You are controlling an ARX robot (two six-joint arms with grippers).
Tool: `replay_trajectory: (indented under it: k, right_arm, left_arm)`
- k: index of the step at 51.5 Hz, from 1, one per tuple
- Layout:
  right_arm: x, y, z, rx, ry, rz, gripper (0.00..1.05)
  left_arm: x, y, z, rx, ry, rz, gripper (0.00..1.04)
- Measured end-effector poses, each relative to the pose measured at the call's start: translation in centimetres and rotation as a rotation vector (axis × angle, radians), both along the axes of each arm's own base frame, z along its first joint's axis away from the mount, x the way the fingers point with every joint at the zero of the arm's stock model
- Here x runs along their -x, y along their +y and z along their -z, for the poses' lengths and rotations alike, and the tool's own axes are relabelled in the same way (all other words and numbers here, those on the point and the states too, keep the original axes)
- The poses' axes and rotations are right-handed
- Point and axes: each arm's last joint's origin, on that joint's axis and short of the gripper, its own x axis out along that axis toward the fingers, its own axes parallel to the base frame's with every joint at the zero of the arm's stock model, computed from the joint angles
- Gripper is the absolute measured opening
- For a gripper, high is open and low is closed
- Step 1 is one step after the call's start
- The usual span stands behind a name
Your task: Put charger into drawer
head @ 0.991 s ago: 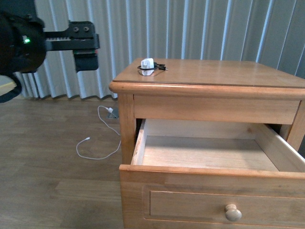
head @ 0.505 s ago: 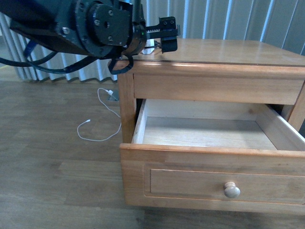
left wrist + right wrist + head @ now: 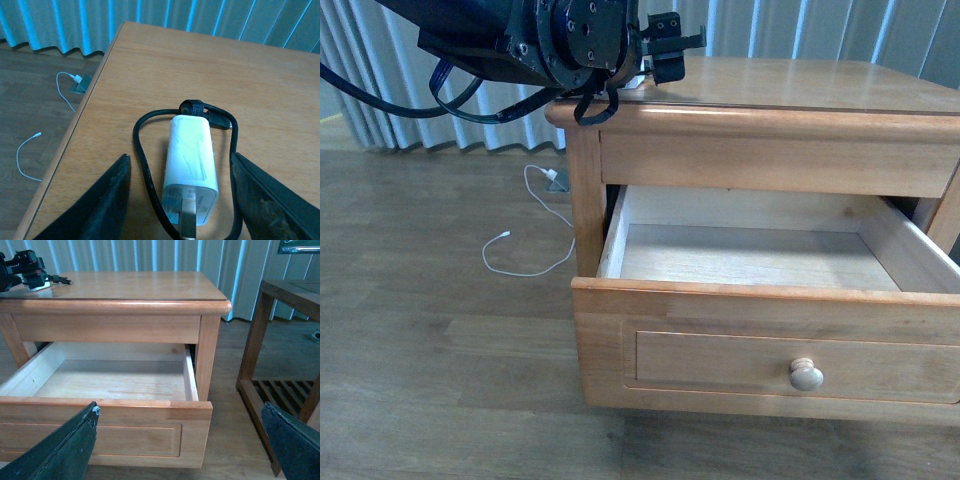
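Spreads the black left hand open, one finger each side of and just beside the small white plug-block charger wrapped in thin black cord. Lies flat under that hand on the honey-coloured wooden cabinet counter. Shows the wide pale-lined wooden drawer pulled out below the hand. Opens the right hand wide, facing that drawer's front.
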Motion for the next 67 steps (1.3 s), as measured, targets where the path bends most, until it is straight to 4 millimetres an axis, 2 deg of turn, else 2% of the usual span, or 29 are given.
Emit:
replay_trajectory:
  k: [10, 12, 25, 31, 32, 39, 45, 55, 61, 67]
  right_arm:
    - [0.0, 0.0, 0.0, 0.0, 0.0, 0.0, 0.97]
    - [0.0, 0.0, 0.0, 0.0, 0.0, 0.0, 0.97]
    - [0.0, 0.0, 0.0, 0.0, 0.0, 0.0, 0.97]
    - [0.0, 0.0, 0.0, 0.0, 0.0, 0.0, 0.97]
    - [0.0, 0.0, 0.0, 0.0, 0.0, 0.0, 0.97]
    - [0.0, 0.0, 0.0, 0.0, 0.0, 0.0, 0.97]
    - [0.0, 0.0, 0.0, 0.0, 0.0, 0.0, 0.97]
    - [0.0, 0.0, 0.0, 0.0, 0.0, 0.0, 0.97]
    - [0.0, 0.0, 0.0, 0.0, 0.0, 0.0, 0.97]
    - [0.0, 0.0, 0.0, 0.0, 0.0, 0.0, 0.97]
  left_arm:
    - [-0.1, 0.3, 0.0, 0.019, 0.004, -0.007, 0.3]
    - [0.1, 0.5, 0.0, 0.027, 0.003, -0.008, 0.27]
    - [3.6, 1.5, -1.5, 0.049, -0.007, 0.016, 0.25]
    - [7.2, 1.4, -3.8, 0.071, -0.042, 0.078, 0.25]
    - [7.4, 1.4, -3.9, 0.072, -0.044, 0.081, 0.25]
    - [11.8, 0.8, -5.0, 0.091, -0.045, 0.178, 0.25]
    - [14.9, 0.5, -4.7, 0.084, -0.026, 0.242, 0.25]
    - [18.3, 0.6, -4.2, 0.05, 0.003, 0.322, 0.25]
    - [19.5, 0.4, -2.6, 0.025, 0.05, 0.381, 0.25]
    - [19.3, 0.1, -0.4, -0.001, 0.126, 0.393, 0.25]
